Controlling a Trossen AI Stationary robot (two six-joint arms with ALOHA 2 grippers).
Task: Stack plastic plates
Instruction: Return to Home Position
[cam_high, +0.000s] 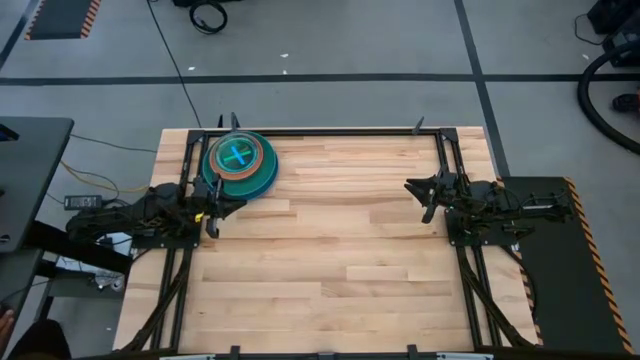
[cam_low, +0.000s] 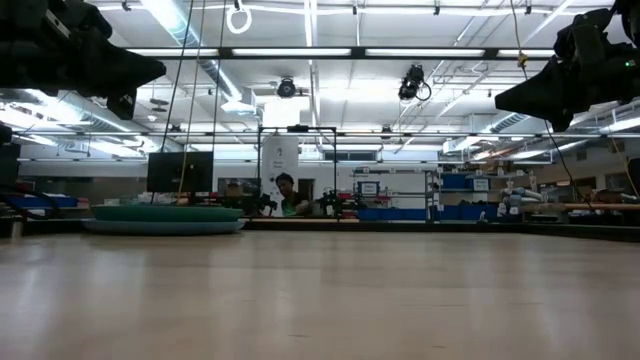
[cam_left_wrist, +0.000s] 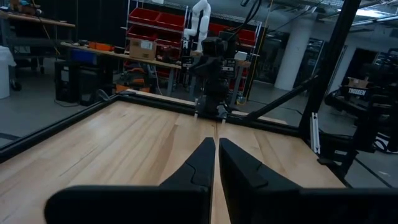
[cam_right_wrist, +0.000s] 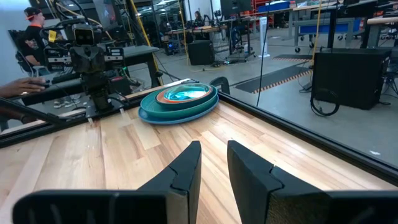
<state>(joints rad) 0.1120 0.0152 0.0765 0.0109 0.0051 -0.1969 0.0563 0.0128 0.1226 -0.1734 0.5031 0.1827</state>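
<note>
At far left, plate stack (cam_high: 239, 163) lying flat, left pincer (cam_left_wrist: 216, 142) together, right pincer (cam_right_wrist: 214, 144) apart.

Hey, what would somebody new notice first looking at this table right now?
One stack of plates, blue at the bottom, sits near a corner of the wooden table on the left arm's side. The left gripper and the right gripper hang at opposite sides of the table, holding nothing.

Both arms hang above the table's left and right edges, pointing inward. The left gripper (cam_left_wrist: 216, 142) is nearly closed; the right gripper (cam_right_wrist: 213, 144) is slightly parted.
</note>
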